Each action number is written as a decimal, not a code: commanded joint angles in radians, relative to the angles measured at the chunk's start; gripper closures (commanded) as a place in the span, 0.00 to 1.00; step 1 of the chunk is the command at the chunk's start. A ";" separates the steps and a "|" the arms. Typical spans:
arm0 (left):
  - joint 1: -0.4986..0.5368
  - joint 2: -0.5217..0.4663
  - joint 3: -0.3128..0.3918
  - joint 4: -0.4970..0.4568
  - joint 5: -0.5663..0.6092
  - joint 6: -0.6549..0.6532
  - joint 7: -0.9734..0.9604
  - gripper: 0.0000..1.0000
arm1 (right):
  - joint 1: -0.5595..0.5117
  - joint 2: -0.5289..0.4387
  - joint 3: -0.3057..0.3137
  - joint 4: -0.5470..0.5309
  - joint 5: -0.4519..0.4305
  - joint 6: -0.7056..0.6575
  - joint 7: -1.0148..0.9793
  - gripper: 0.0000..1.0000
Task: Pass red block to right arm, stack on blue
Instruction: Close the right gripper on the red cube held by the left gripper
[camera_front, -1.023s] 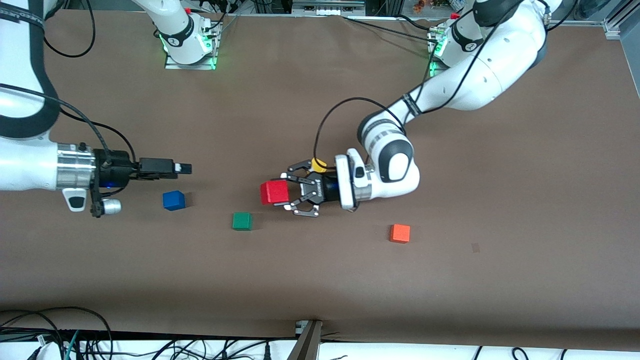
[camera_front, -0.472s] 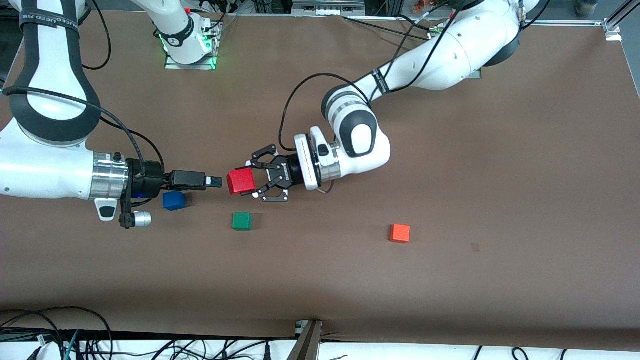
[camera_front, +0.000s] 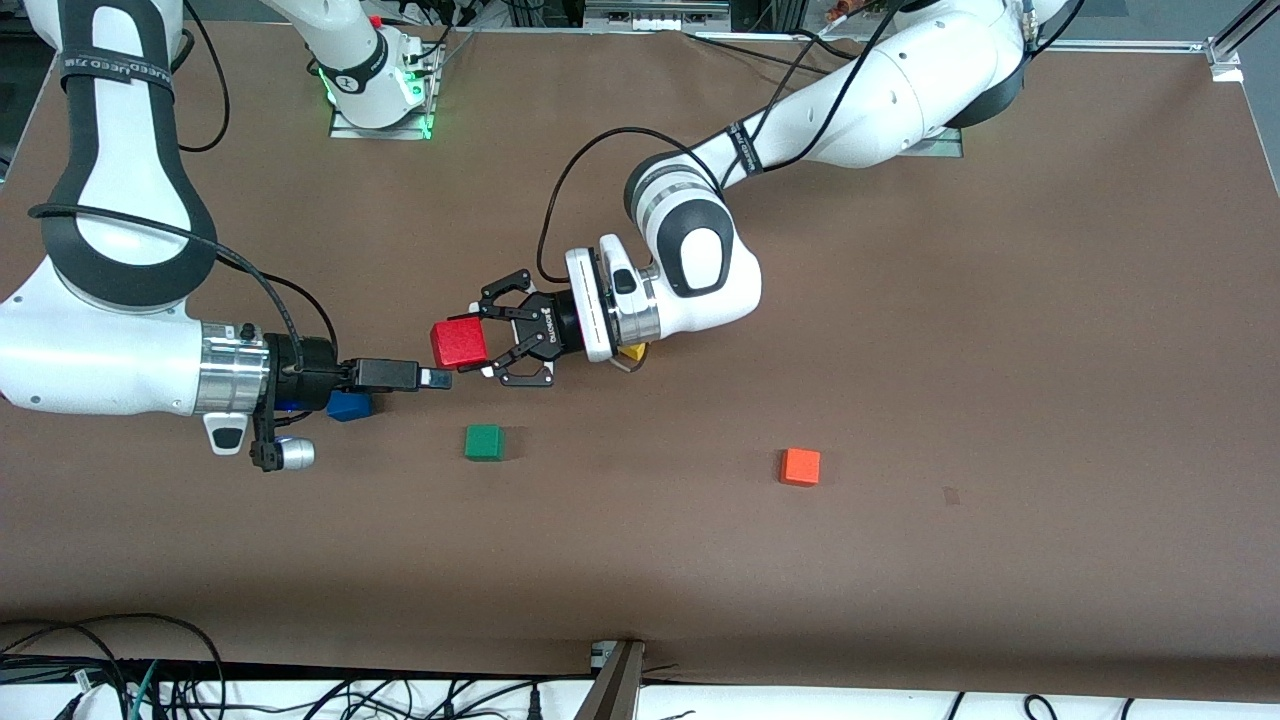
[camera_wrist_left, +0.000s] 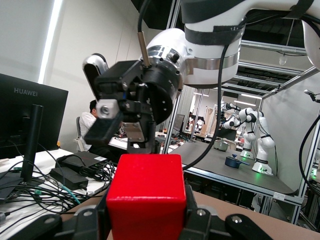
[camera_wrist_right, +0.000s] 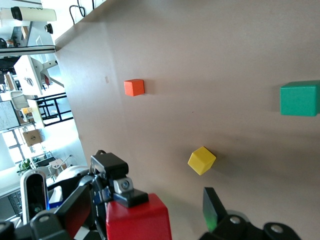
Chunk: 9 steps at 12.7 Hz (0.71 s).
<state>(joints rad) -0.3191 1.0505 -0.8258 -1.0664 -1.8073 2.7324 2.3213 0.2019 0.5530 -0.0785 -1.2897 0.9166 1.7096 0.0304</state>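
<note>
Black linkage fingers of the left gripper are clamped on the small bright red cube, which hangs in the air over the brown table top, between the two grippers and clear of the surface. Largest in view is that brown table top, and next the two white jointed arms: the left arm reaches down from its base toward the middle of the table, while the right arm with its shiny silver wrist cuff stretches along the table at its own end. The right gripper points its slim straight black fingers at the red cube and sits just beside it; those fingers are parted. Under the right gripper's body lies the small deep blue cube, partly hidden by it, resting on the table. A small green cube lies farther from the front camera than the red cube. A small orange cube rests well apart, toward the left arm's end. A small yellow cube lies on the table beneath the left arm's wrist, mostly covered in the front view
</note>
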 joint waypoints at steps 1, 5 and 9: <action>-0.023 -0.015 0.014 0.026 -0.037 0.016 -0.003 1.00 | -0.002 0.016 0.005 0.039 0.024 -0.025 0.005 0.00; -0.034 -0.029 0.014 0.026 -0.070 0.033 -0.003 1.00 | -0.013 0.015 0.020 0.039 0.024 -0.094 -0.007 0.00; -0.041 -0.030 0.014 0.025 -0.089 0.050 -0.003 1.00 | -0.016 0.015 0.020 0.039 0.024 -0.160 -0.015 0.00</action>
<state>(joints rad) -0.3419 1.0367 -0.8258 -1.0610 -1.8597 2.7585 2.3195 0.1984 0.5550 -0.0662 -1.2789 0.9225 1.5912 0.0260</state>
